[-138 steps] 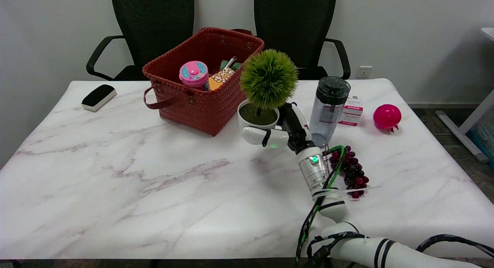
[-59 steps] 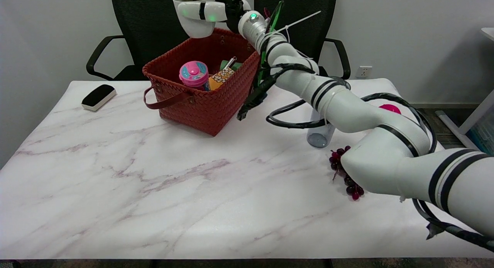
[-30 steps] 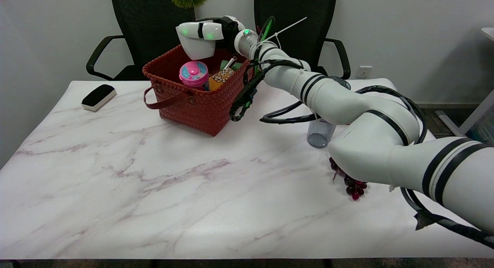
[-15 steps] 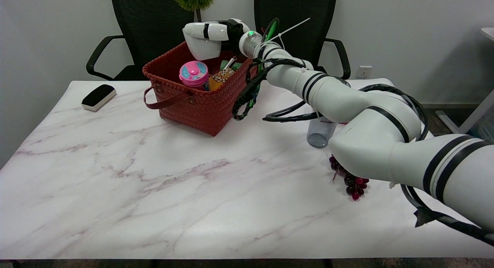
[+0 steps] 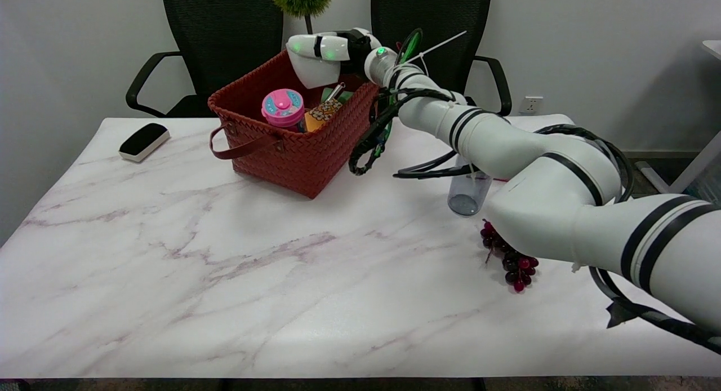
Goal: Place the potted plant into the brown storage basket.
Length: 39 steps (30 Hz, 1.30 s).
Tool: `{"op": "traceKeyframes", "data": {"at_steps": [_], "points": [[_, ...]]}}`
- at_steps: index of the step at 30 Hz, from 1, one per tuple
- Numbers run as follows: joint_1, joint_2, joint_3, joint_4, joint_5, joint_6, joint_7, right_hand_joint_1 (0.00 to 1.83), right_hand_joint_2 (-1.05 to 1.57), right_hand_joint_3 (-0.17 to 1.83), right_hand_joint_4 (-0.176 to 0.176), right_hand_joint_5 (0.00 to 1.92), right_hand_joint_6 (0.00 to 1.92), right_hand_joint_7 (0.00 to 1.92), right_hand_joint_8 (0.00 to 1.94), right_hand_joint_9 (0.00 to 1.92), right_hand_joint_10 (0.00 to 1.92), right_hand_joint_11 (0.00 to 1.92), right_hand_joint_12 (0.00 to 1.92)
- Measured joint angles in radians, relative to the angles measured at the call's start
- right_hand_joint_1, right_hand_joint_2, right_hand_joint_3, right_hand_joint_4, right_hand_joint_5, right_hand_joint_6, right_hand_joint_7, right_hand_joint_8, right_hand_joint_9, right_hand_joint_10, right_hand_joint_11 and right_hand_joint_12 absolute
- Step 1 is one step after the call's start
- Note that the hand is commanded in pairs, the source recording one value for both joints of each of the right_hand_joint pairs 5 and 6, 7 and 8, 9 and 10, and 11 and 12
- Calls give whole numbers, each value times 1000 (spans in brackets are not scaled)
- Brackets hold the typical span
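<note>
Spanning white marble table (image 5: 225,267), two chairs (image 5: 222,36).

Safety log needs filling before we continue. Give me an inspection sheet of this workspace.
Surface: marble table, no spills seen.
Job's things: potted plant held above brown storage basket, not yet set down.
Clutter: pink cup and snack pack in basket; eraser, clear bottle, grapes on table.
Hands: right hand grips the pot.
Cables: black cable loops hang off the arm beside the basket.
Surroundings: two black chairs, wall socket.
</note>
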Motion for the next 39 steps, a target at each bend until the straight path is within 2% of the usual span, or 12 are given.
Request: {"op": "traceKeyframes", "data": {"at_steps": [15,17,19,20,22,24,28,29,30,39], "points": [[-31,17,-2,-19,1,18,-39,1180,1221,593,0,956,956,1190,1190,1134,1134,944,944],[-33,18,-2,-19,2,20,-41,1189,1120,628,0,947,947,1166,1166,1057,1057,872,872],[-35,18,-2,-19,3,21,-43,1202,986,704,0,931,931,1130,1130,903,903,732,732],[-36,19,-2,-19,3,21,-43,1210,895,763,0,919,919,1101,1101,772,772,590,590],[-38,20,-2,-19,3,22,-45,1216,828,799,0,909,909,1082,1082,617,617,507,507],[-39,21,-2,-18,4,22,-46,1217,727,843,0,890,890,998,998,424,424,418,418],[-42,22,-1,-14,4,22,-46,1216,637,868,0,870,870,751,751,349,349,361,361],[-43,22,-1,-12,4,23,-46,1217,616,876,0,866,866,656,656,345,345,357,357],[-44,23,-1,-10,5,23,-46,1217,564,890,0,854,854,410,410,335,335,351,351],[-50,26,-1,16,5,24,-46,1209,458,878,0,796,796,320,320,314,314,329,329]]}}
